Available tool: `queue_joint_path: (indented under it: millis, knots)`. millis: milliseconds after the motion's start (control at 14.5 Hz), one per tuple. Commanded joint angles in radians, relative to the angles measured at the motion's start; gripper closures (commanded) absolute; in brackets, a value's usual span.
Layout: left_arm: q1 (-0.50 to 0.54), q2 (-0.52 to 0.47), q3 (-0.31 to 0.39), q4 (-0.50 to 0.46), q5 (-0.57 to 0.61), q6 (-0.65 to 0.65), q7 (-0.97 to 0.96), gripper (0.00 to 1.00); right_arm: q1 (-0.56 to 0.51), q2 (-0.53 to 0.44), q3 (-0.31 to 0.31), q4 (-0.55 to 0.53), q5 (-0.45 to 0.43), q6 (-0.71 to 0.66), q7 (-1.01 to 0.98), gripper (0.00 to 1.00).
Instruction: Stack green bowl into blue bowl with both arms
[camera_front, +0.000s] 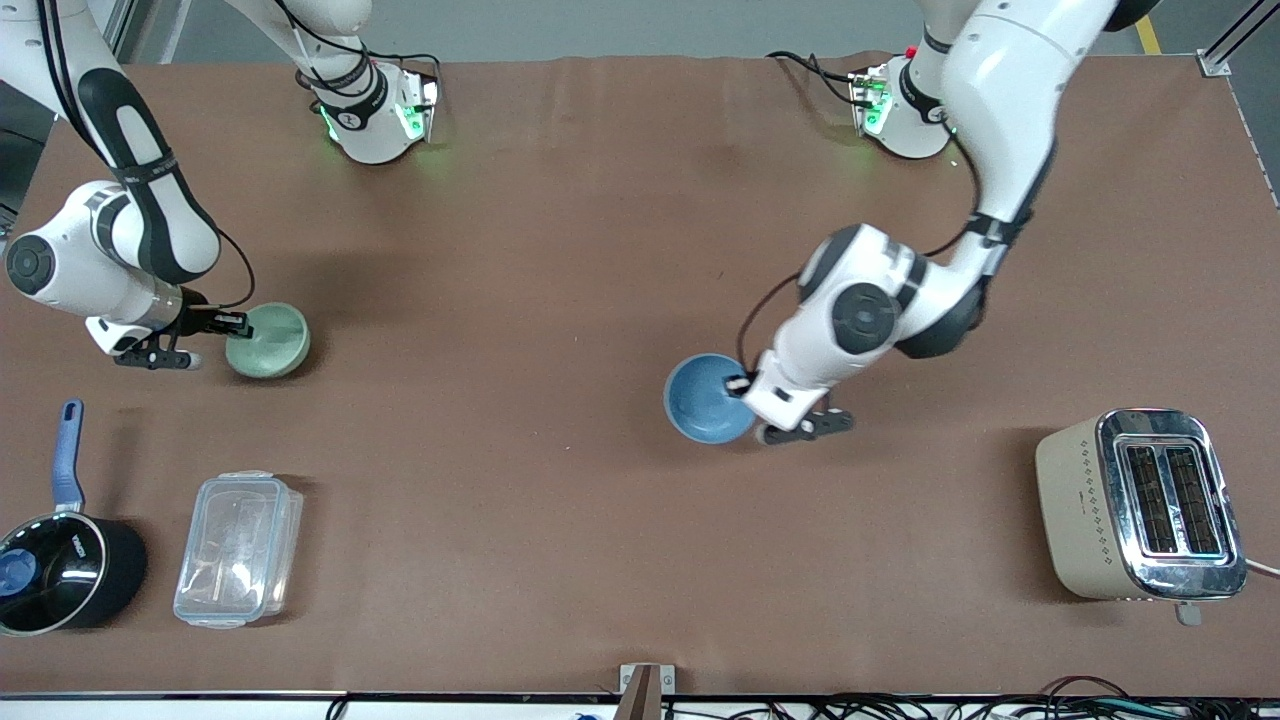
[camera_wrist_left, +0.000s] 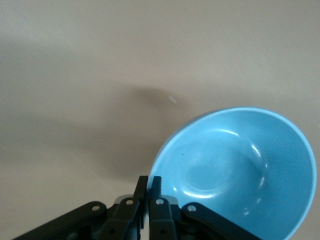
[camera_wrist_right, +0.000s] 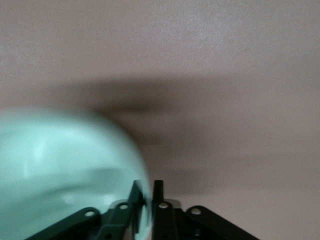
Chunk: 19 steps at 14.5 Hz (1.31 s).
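Mint green smears across my right wrist view: the green bowl (camera_wrist_right: 65, 170) is blurred there and cut off at the edge, so only part of its rim shows. My right hand (camera_wrist_right: 145, 192) has its fingers pinched nearly together on that rim. My left hand (camera_wrist_left: 149, 187) is clamped the same way on the rim of the blue bowl (camera_wrist_left: 235, 170), whose lower edge runs out of view. In the front view my left wrist covers that grip.

One green bowl (camera_front: 267, 340) sits toward the right arm's end of the tabletop (camera_front: 560, 250), at 9 o'clock from the middle; one blue bowl (camera_front: 708, 398) is at about 4 o'clock of the middle, well apart from it. Also one black saucepan (camera_front: 65, 572) with a blue handle, one clear plastic container (camera_front: 238, 548) and one toaster (camera_front: 1140, 505), all nearer the front camera. The tabletop is plain brown, with grey floor along its upper edge.
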Motion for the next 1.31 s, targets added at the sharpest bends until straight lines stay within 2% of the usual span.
queue_joint_path:
  millis: [0,138,276,414,552,759,897,1034,1241]
  knots:
    - [-0.068,0.069,0.007,0.085,-0.011,-0.013,-0.114,1.0,-0.01,-0.033,0.016,0.003,0.002,-0.027,-0.02,0.96]
    - [-0.129,0.106,0.009,0.123,-0.01,-0.013,-0.18,0.99,0.003,-0.094,0.025,0.026,0.002,-0.142,-0.02,0.96]
    - [-0.182,0.129,0.02,0.139,-0.008,-0.005,-0.24,0.99,0.061,-0.2,0.051,0.066,0.008,-0.287,-0.006,0.97]
    - [-0.202,0.146,0.02,0.139,-0.006,0.013,-0.267,0.99,0.125,-0.248,0.05,0.114,0.09,-0.375,-0.006,0.97]
    - [-0.225,0.16,0.021,0.137,-0.005,0.03,-0.271,0.96,0.18,-0.248,0.05,0.169,0.176,-0.453,0.003,0.98]
    - [-0.228,0.168,0.021,0.139,-0.006,0.037,-0.271,0.77,0.329,-0.245,0.05,0.207,0.195,-0.454,0.194,1.0]
    - [-0.217,0.159,0.024,0.142,-0.003,0.037,-0.267,0.37,0.473,-0.242,0.048,0.22,0.195,-0.405,0.383,1.0]
    - [-0.212,0.13,0.064,0.16,0.023,0.03,-0.259,0.0,0.559,-0.236,0.05,0.221,0.195,-0.344,0.5,1.0]
    - [-0.159,0.062,0.11,0.22,0.052,-0.047,-0.251,0.0,0.728,-0.199,0.05,0.221,0.195,-0.293,0.711,1.0]
